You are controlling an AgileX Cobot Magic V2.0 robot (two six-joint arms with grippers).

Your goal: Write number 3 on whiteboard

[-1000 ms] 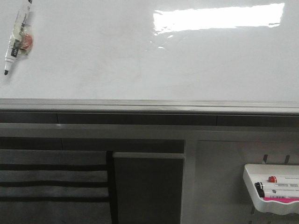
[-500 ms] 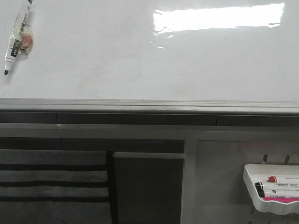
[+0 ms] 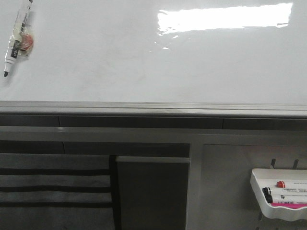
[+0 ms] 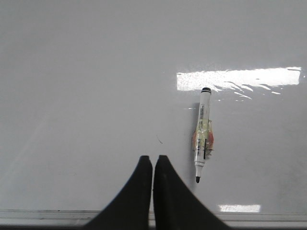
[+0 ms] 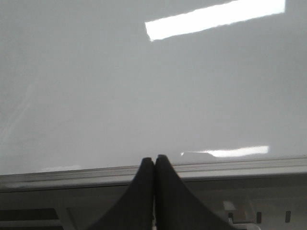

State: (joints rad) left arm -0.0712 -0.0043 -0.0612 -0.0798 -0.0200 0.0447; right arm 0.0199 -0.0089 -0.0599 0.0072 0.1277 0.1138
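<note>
Whiteboard point(image 3: 144, 57) is standing blank, one marker point(image 4: 202, 135) sticking to its upper left area. Left gripper point(image 4: 153, 165) is hovering well back from that marker, jaws pressed together, holding nothing. Right gripper point(image 5: 154, 165) is likewise closed and empty near the board's bottom edge.

R fingers point(image 5: 154, 165) closed | over whiteboard point(image 5: 144, 96) btm edge | glare strip point(image 5: 216, 19)
</note>
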